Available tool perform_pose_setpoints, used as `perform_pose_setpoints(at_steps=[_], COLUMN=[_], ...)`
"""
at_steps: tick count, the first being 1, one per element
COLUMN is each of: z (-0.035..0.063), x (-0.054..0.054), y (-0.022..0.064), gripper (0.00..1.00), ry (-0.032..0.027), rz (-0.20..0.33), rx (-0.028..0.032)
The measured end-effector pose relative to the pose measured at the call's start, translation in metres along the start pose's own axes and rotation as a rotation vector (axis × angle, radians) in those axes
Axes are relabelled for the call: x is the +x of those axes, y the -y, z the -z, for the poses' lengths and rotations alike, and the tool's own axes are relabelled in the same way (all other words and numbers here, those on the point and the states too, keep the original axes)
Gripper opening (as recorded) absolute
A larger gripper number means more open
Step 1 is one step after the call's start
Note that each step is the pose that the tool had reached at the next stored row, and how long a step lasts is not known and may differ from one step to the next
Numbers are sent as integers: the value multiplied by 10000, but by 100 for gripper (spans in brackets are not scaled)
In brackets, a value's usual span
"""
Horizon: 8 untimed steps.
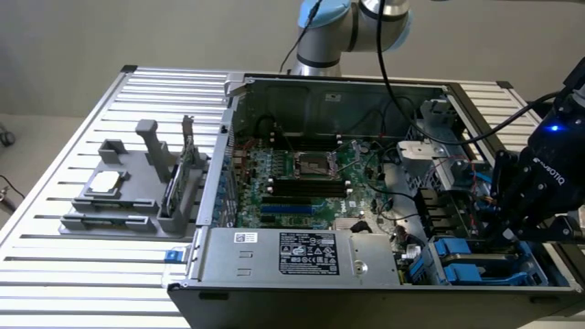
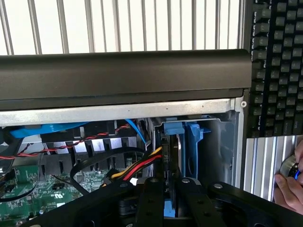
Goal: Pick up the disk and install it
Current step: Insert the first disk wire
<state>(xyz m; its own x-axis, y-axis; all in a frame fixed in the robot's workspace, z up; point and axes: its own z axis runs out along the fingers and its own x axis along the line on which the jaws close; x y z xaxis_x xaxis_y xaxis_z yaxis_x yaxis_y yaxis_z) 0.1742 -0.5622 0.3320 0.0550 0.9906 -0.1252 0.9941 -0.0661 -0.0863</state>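
Your claw [image 2: 171, 198] sits low inside the open computer case [image 1: 320, 89], at the drive bays on the exterior view's right; its two black fingers [image 2: 150, 201] stand close together, pinched on the disk [image 2: 176, 156], which you see edge-on between them, a thin dark slab framed by its blue carrier; the disk stands upright in the bay, its far end against the blue bracket near the case's metal wall. In the exterior view the claw's black body [image 1: 539, 185] hangs over the blue bays [image 1: 475, 264], with a blue light glowing on the wrist above. Just beside the disk runs a bundle of red, yellow and black wires [image 2: 137, 165]; a twisted red-and-black pair crosses further off, above the green motherboard [image 1: 302, 178]. The silver power supply [image 1: 297, 257] lies along the case's near edge. The case rests on a slatted table [image 1: 82, 274]; close beside it, toward the exterior view's left, stands a grey fixture [image 1: 137, 185]. In the wrist view a black keyboard [image 2: 279, 66] lies past the case, and a person's hand [image 2: 291, 182] rests at the frame's edge.
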Motion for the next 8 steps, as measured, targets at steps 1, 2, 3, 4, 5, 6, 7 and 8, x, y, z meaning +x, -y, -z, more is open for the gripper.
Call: perform_pose_setpoints(at_steps=[1, 2, 3, 4, 5, 6, 7, 8], z=[0, -1, -2, -3, -4, -6, -7, -7], x=[0, 0, 1, 1, 0, 1, 1, 1], y=[0, 0, 1, 2, 4, 6, 6, 7], gripper=[16, 16, 16, 16, 16, 16, 16, 16], ry=[0, 0, 0, 0, -1, -1, 0, 1], rz=[0, 0, 2, 1, 1, 1, 1, 2], rx=[0, 0, -1, -1, -1, -1, -1, -1])
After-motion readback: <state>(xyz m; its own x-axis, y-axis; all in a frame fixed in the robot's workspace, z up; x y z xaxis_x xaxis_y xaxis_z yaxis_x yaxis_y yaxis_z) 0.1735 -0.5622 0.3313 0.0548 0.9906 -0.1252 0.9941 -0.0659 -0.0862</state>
